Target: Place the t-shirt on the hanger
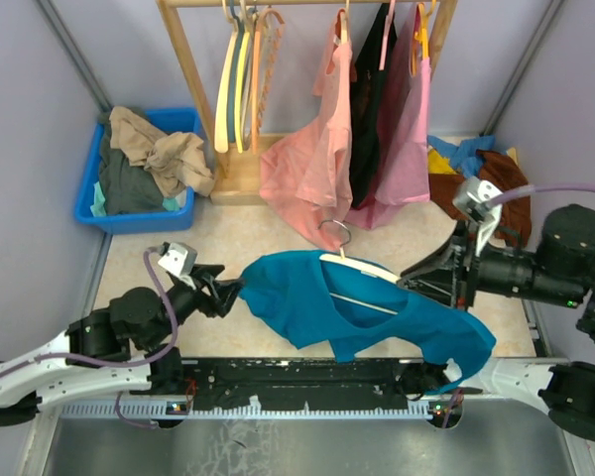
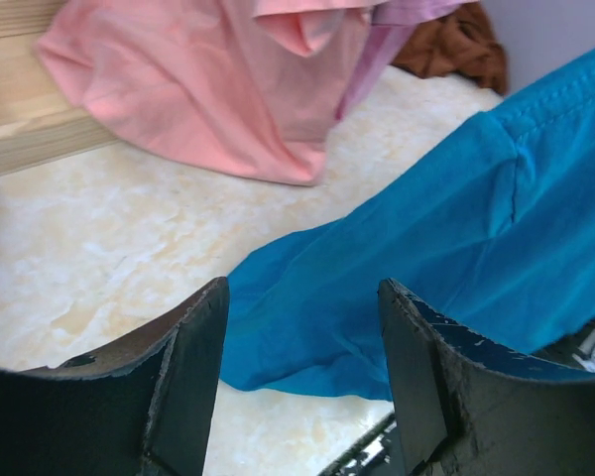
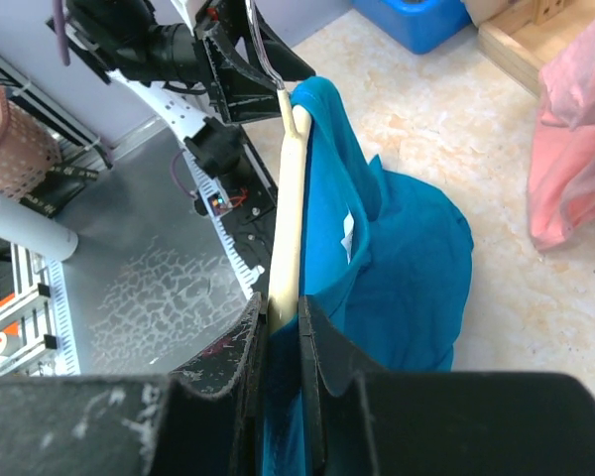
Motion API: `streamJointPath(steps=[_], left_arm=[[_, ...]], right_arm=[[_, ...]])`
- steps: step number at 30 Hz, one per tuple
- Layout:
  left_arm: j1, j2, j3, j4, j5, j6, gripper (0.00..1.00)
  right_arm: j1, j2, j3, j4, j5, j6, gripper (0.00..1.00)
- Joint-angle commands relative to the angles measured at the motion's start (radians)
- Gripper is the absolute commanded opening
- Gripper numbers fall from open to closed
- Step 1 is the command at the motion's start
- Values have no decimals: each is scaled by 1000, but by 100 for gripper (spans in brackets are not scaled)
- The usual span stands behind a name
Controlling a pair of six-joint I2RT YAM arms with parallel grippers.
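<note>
The teal-blue t-shirt (image 1: 377, 317) hangs draped over the pale cream hanger (image 1: 362, 266), held above the table's middle. The hanger's metal hook (image 1: 335, 234) points toward the rack. My right gripper (image 1: 418, 280) is shut on the hanger's right arm, with teal cloth caught alongside it; the right wrist view shows the hanger (image 3: 290, 198) clamped in the right gripper (image 3: 281, 309) and the t-shirt (image 3: 402, 248) to its right. My left gripper (image 1: 230, 290) is open at the shirt's left sleeve edge. In the left wrist view the left gripper (image 2: 302, 290) frames the t-shirt (image 2: 426, 248) without holding it.
A wooden rack (image 1: 193, 74) at the back carries spare hangers, pink shirts (image 1: 312, 169) and a black garment. A blue bin (image 1: 89, 183) of clothes stands back left. A brown and yellow clothes pile (image 1: 491, 169) lies back right. Purple walls close in both sides.
</note>
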Motion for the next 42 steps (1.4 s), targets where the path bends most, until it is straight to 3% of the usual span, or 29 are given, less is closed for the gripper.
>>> streamJointPath(steps=[1, 14, 16, 19, 21, 22, 38, 42], left_arm=[[0, -56, -13, 10, 180, 8, 67], [1, 70, 4, -1, 26, 0, 64], [0, 96, 19, -11, 20, 3, 50], [1, 122, 55, -64, -7, -34, 15], [1, 124, 85, -106, -27, -65, 2], [1, 119, 101, -128, -41, -82, 0], [1, 96, 212, -585, -327, -514, 0], [0, 139, 243, -537, -311, -465, 3]], right_arm=[[7, -48, 67, 58, -43, 0, 0], [7, -51, 102, 92, -91, 28, 0], [7, -53, 106, 92, -88, 28, 0], [8, -58, 105, 93, -71, 27, 0], [7, -63, 98, 90, -51, 26, 0], [7, -66, 92, 91, -44, 25, 0], [7, -100, -13, 132, 42, 23, 0], [7, -103, -48, 163, 53, 27, 0]])
